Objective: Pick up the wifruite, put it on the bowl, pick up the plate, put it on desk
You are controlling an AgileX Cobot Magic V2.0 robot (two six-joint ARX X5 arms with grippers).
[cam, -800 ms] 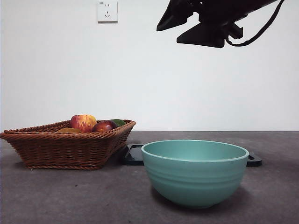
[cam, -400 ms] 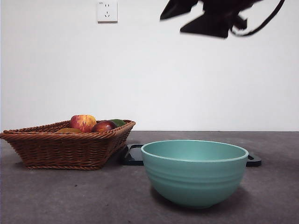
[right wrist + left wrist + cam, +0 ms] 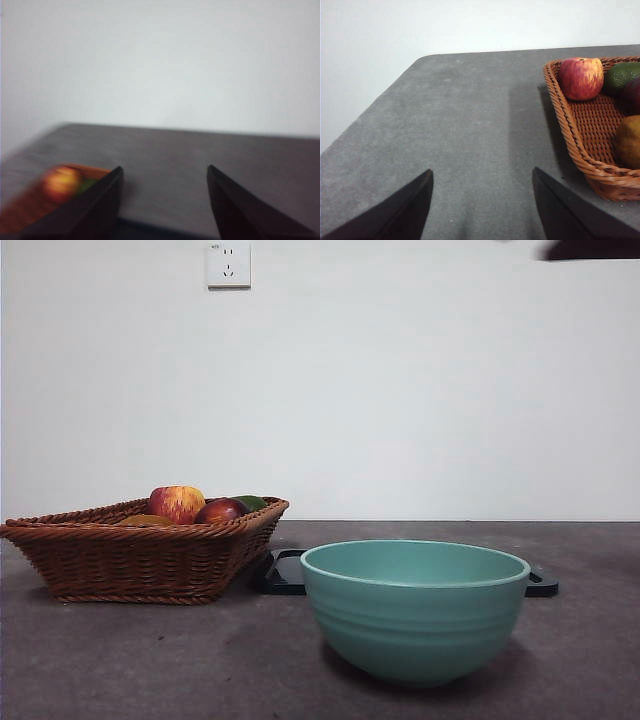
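Observation:
The teal-green bowl (image 3: 415, 615) stands empty at the front of the desk (image 3: 150, 660). Behind it lies a flat black plate (image 3: 285, 575), mostly hidden by the bowl. Several fruits, among them a red-yellow apple (image 3: 178, 503), lie in the wicker basket (image 3: 130, 560); I cannot tell which is the wifruite. My left gripper (image 3: 482, 170) hangs open and empty over bare desk beside the basket (image 3: 580, 135). My right gripper (image 3: 165, 167) is open and empty, high up, its view blurred. Only a black tip (image 3: 590, 248) of an arm shows in the front view.
A white wall with a socket (image 3: 229, 264) stands behind the desk. The desk's far corner and side edge (image 3: 395, 80) show near the left gripper. The basket holds a green fruit (image 3: 622, 75) and a brownish one (image 3: 627, 142).
The arm seen at the top of the front view has risen and drawn off to the right; only its tip remains. Bowl, plate and basket have not moved.

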